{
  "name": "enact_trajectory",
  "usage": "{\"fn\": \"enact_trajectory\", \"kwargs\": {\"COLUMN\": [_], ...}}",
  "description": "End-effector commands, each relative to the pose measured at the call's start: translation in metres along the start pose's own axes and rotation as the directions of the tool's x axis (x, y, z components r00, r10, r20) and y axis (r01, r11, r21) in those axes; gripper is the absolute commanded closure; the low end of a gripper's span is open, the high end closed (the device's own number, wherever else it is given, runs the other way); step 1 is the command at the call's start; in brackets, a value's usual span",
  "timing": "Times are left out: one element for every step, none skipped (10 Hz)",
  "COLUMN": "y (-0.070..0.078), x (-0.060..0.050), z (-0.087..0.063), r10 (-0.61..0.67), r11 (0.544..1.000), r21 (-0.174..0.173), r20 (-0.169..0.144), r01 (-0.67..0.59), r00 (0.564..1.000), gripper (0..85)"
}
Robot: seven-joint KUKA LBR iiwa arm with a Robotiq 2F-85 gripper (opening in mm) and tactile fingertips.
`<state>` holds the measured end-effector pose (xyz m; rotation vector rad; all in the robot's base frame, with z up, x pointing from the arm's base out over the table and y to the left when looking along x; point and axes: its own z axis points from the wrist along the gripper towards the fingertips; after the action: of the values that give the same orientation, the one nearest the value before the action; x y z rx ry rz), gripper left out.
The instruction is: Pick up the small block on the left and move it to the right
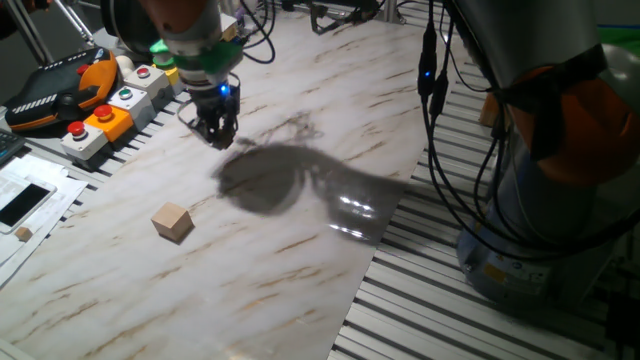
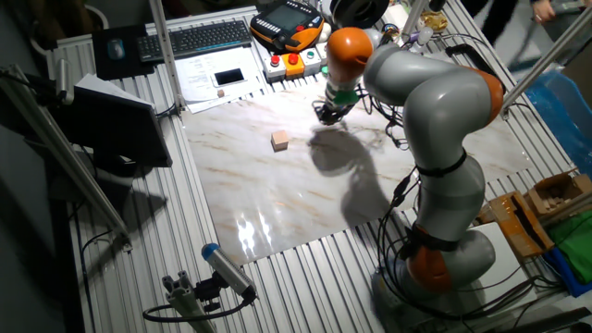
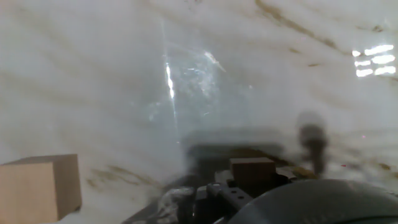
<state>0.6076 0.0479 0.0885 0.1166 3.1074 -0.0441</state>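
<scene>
I see the block [image 3: 252, 169] only in the hand view, a small brown cube sitting right at the fingertips. The fingers look drawn in against it, so I read the gripper [image 3: 249, 186] as holding it, though that picture is hazy. From the two fixed cameras the block is too small to make out inside the dark fingers.

The gripper [image 1: 217, 130] hangs over the far part of the marble board [image 1: 300, 250], fingers pointing down, with its shadow [image 1: 262, 180] thrown on the board beside it. In the other fixed view the gripper [image 2: 328, 113] is near the board's edge by the button box [image 2: 294, 63].

The larger cube [image 1: 173, 221] rests on the board well apart from the gripper; it fills the lower left corner of the hand view [image 3: 40, 188] and shows as a small tan spot in the other fixed view [image 2: 279, 140].

Off the board I see the orange pendant [image 1: 60, 88] beside the button box [image 1: 110, 110].
</scene>
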Motion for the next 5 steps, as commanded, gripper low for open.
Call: {"fn": "enact_trajectory", "kwargs": {"y": [0.042,0.05,0.054,0.057,0.057], "x": [0.006,0.009,0.011,0.011,0.009], "z": [0.001,0.003,0.003,0.003,0.003], "r10": [0.004,0.005,0.002,0.001,-0.002], "r11": [1.0,1.0,1.0,1.0,1.0], "r21": [0.001,-0.004,-0.007,-0.008,-0.008], "r20": [0.004,0.006,0.005,0.001,0.0], "r01": [-0.004,-0.005,-0.002,-0.001,0.002], "r00": [1.0,1.0,1.0,1.0,1.0], "gripper": [84.3,84.3,84.3,84.3,84.3]}}
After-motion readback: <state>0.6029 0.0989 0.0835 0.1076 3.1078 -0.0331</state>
